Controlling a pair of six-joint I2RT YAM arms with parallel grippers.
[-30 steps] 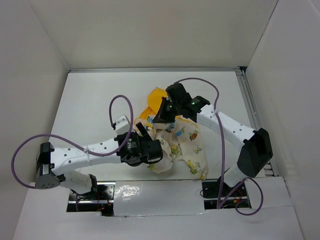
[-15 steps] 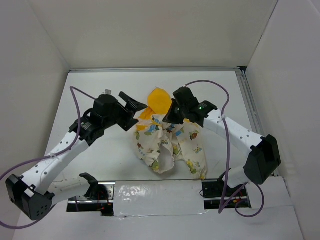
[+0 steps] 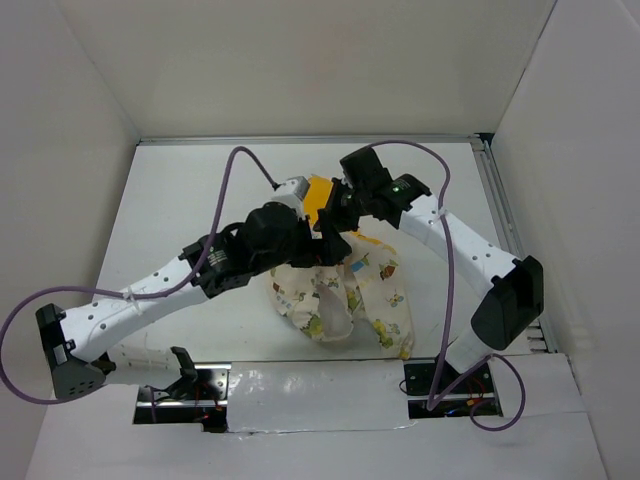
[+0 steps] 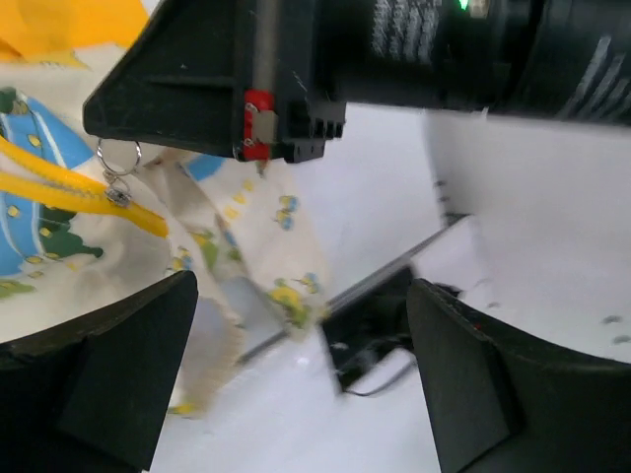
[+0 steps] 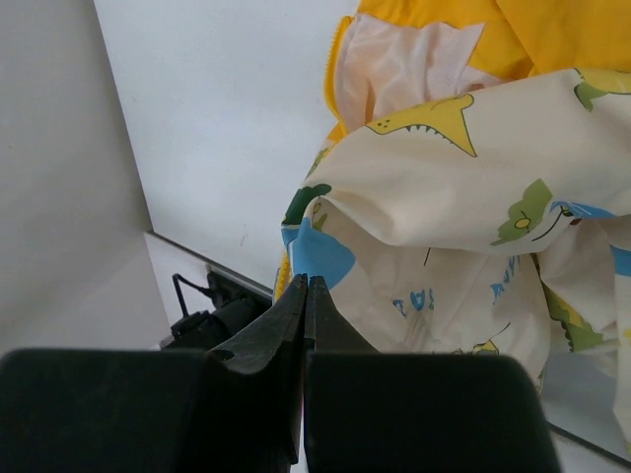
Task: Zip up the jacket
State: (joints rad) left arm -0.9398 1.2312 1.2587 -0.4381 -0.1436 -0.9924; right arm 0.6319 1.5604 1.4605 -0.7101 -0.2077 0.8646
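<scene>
The jacket (image 3: 350,290) sits crumpled mid-surface, its yellow zip (image 4: 138,217) apparently still mostly unclosed, with the right jaws pinching its edge by the zip and the left jaws spread, empty

From above, the left arm's wrist (image 3: 270,235) covers the upper left of the jacket (image 3: 350,290), and the zip cannot be made out there. Seen from the left wrist, the yellow zip (image 4: 59,187) runs off the left edge. The right gripper (image 5: 306,286) is closed at the cloth's edge, but whether it pinches any cloth, I can't tell.
</scene>
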